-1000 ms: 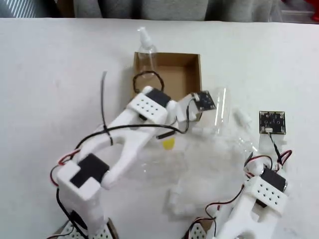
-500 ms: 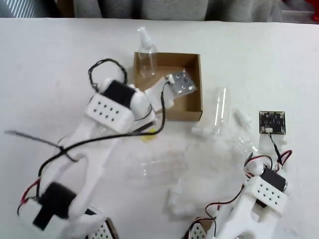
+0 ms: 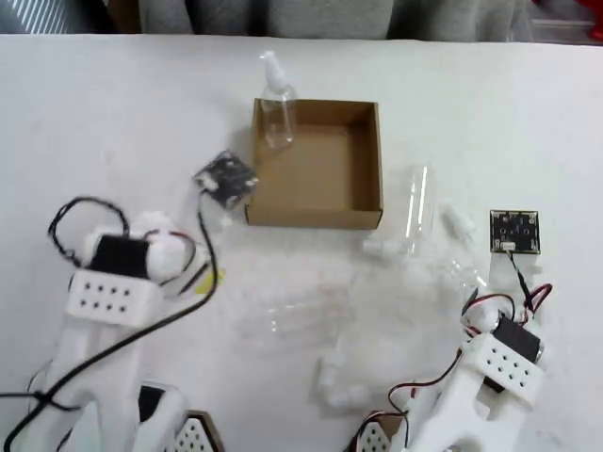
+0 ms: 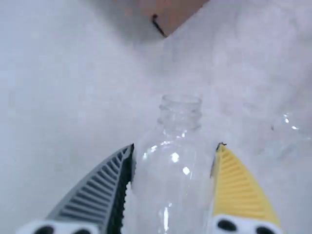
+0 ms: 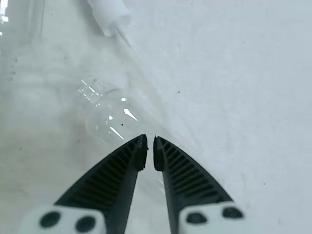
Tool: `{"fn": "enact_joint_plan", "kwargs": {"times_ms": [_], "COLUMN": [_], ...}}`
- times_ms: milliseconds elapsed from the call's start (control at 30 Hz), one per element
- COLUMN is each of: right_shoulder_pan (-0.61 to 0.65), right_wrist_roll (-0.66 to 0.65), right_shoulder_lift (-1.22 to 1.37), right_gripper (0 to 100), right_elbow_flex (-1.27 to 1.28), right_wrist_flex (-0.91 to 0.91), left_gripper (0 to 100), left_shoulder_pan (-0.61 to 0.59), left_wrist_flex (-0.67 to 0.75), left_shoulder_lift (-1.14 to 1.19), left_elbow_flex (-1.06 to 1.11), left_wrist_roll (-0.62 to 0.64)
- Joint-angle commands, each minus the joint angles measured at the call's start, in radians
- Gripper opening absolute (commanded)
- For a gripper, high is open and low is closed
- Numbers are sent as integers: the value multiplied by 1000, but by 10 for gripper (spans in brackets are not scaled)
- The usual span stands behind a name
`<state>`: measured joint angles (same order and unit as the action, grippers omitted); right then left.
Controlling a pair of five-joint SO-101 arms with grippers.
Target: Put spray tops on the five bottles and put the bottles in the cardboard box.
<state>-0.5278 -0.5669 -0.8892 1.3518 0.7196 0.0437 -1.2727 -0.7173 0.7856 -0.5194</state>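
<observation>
My left end effector (image 4: 174, 146) pinches an uncapped bottle (image 4: 180, 117); my right end effector (image 5: 149, 147) is pressed together. White bench (image 3: 94, 113), box (image 3: 316, 169) mid-surface.

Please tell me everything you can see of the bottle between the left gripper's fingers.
The bottle is of clear plastic, as it looks, with a round body, sloping shoulders and a short threaded neck. The neck is open, with nothing screwed on it. The left gripper is shut on it, its grey finger and yellow finger against the bottle's sides. The white table lies beyond.
</observation>
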Motion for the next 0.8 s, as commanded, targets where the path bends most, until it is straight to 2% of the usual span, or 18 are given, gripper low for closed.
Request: {"fn": "enact_joint_plan", "kwargs": {"times_ms": [0, 133, 267, 433, 567, 767], "right_shoulder_pan": [4, 1, 1, 18, 102, 266], "right_wrist_roll": [0, 2, -6, -40, -84, -133], "right_shoulder_lift": [12, 12, 10, 12, 19, 19], "right_gripper": [17, 17, 17, 18, 18, 18], "right_elbow_flex": [23, 21, -12, -221, -382, -549], "right_wrist_flex": [-2, -1, 25, 257, 467, 644], "left_gripper": [187, 187, 186, 185, 185, 185], "left_shoulder_pan": [-110, -166, -203, -242, -260, -260], "left_wrist_flex": [186, 325, 419, 477, 486, 486], "left_shoulder_lift": [-160, -266, -351, -400, -400, -400], "left_elbow_flex": [210, 384, 508, 582, 585, 585], "left_wrist_roll": [121, 238, 284, 282, 282, 282]}}
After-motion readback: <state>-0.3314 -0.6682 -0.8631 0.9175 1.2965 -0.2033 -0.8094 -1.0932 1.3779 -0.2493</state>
